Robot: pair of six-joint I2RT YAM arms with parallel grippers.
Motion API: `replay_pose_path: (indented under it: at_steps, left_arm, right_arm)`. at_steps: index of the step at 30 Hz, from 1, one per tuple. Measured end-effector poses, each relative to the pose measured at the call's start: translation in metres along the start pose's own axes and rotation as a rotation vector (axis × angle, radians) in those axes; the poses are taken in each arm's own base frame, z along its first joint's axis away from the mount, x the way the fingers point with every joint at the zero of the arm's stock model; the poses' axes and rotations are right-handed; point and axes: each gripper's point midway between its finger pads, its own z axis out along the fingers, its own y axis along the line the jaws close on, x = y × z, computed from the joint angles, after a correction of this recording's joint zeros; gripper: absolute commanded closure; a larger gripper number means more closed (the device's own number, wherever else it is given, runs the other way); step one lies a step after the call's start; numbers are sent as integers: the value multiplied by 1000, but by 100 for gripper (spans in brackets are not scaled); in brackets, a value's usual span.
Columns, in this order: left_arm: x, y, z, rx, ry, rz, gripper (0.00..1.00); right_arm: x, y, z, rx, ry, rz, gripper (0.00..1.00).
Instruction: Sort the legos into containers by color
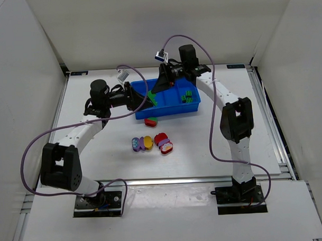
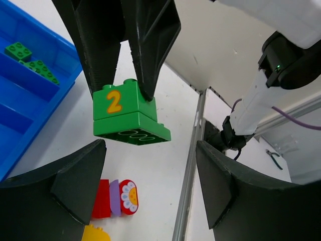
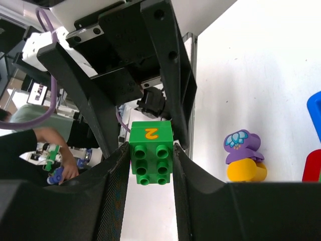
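My right gripper [image 3: 150, 163] is shut on a green two-layer lego marked "2" [image 3: 151, 150] and holds it in the air over the left end of the blue tray [image 1: 195, 106]. In the left wrist view that lego [image 2: 128, 118] hangs from the right fingers [image 2: 150, 40]. My left gripper [image 2: 150, 168] is open and empty, its jaws wide apart just below and beside the held lego; in the top view it [image 1: 138, 100] is at the tray's left end. Small green legos [image 1: 187, 97] lie in the tray's right compartment.
A red-and-green lego [image 1: 150, 121] lies just in front of the tray. A purple-and-yellow cluster [image 1: 142, 143] and a red-and-pink cluster [image 1: 163, 143] lie mid-table. The table's metal edge rail [image 2: 193, 165] runs nearby in the left wrist view.
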Motion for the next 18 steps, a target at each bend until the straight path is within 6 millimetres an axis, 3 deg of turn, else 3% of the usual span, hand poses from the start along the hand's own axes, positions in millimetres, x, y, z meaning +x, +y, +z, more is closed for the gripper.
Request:
replay_pose_path:
  at_steps: [9, 18]
  left_arm:
    - [-5, -1, 3, 24, -18, -19, 19]
    - [-4, 4, 5, 23, -20, -29, 19]
  right_arm:
    - [-12, 7, -1, -11, -18, -20, 93]
    - [-12, 9, -1, -30, -11, -16, 93]
